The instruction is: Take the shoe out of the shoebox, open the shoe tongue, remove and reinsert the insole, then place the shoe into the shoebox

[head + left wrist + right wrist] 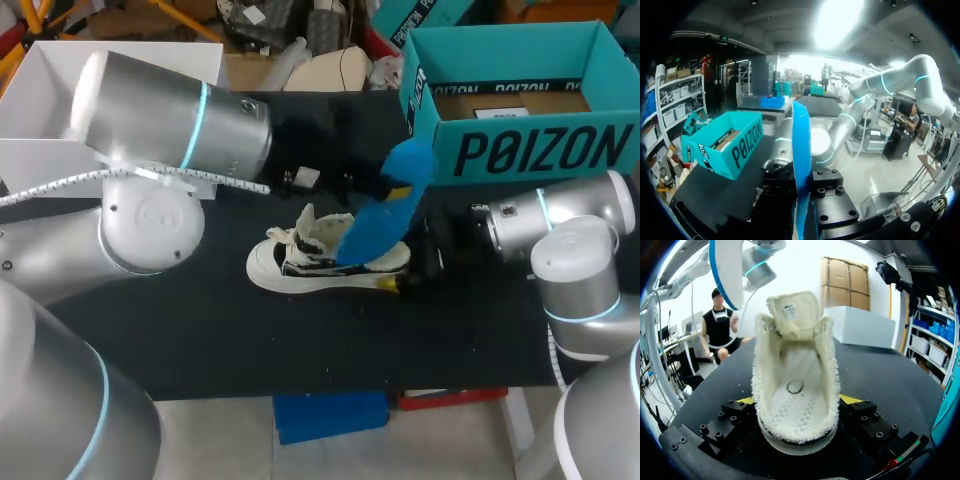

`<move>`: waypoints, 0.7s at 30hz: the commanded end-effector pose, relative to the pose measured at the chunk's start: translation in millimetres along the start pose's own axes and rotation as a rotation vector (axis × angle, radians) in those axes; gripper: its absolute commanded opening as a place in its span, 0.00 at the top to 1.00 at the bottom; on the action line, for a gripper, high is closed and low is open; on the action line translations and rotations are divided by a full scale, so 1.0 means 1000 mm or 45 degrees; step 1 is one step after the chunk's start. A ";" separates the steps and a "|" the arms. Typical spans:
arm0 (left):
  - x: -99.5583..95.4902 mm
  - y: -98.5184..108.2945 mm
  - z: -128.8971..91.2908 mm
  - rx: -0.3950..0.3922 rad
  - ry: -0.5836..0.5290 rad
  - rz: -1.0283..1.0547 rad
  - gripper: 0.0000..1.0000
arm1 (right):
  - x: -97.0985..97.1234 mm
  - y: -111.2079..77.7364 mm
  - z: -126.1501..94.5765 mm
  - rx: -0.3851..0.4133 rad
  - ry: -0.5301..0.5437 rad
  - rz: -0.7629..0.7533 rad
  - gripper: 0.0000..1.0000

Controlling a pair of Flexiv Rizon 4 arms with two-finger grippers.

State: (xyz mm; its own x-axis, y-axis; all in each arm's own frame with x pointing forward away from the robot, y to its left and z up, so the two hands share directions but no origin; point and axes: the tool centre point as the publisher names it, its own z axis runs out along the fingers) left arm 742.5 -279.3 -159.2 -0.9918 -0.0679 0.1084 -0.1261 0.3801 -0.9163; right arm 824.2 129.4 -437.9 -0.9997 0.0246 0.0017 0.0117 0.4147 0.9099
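Observation:
A white low shoe [320, 255] with a dark side stripe lies on the black table [180, 330], its tongue folded up. My right gripper [412, 268] stands at its heel. In the right wrist view both yellow fingertips [746, 400] press the sides of the shoe [796, 395], whose fleecy inside is bare. My left gripper [802, 200] is shut on a blue insole [801, 150]. The insole [390, 215] hangs tilted above the shoe's heel end, and its white underside [726, 270] shows above the shoe. The teal shoebox [520, 150] stands open at the back right.
A white open box [50, 90] sits at the table's back left, behind my left arm [170, 120]. The shoebox [727, 145] stands close behind my right arm [560, 220]. Bare black tabletop lies in front of the shoe.

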 end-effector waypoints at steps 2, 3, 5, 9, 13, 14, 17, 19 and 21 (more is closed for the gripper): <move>-0.004 0.003 -0.053 0.260 0.368 -0.246 1.00 | -0.001 -0.004 0.002 0.002 0.000 0.001 1.00; -0.004 0.003 -0.053 0.260 0.368 -0.246 1.00 | -0.001 -0.004 0.002 0.002 0.000 0.001 1.00; -0.004 0.003 -0.053 0.260 0.368 -0.246 1.00 | -0.001 -0.004 0.002 0.002 0.000 0.001 1.00; -0.004 0.003 -0.053 0.260 0.368 -0.246 1.00 | -0.001 -0.004 0.002 0.002 0.000 0.001 1.00; -0.004 0.003 -0.053 0.260 0.368 -0.246 1.00 | -0.001 -0.004 0.002 0.002 0.000 0.001 1.00; -0.004 0.003 -0.053 0.260 0.368 -0.246 1.00 | -0.001 -0.004 0.002 0.002 0.000 0.001 1.00; -0.004 0.003 -0.053 0.260 0.368 -0.246 1.00 | -0.001 -0.004 0.002 0.002 0.000 0.001 1.00; 0.001 -0.001 -0.059 0.250 0.357 -0.281 1.00 | -0.001 -0.004 0.002 0.002 0.000 0.001 1.00; 0.004 -0.011 -0.067 0.215 0.299 -0.294 1.00 | -0.001 -0.004 0.002 0.002 0.000 0.001 1.00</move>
State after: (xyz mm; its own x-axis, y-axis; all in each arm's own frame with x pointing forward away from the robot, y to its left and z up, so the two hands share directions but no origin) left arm 748.2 -227.2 -139.9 -0.9097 0.1441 0.3894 -0.3594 0.1960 -0.9123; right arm 824.2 129.4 -437.9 -0.9997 0.0246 0.0017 0.0117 0.4146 0.9099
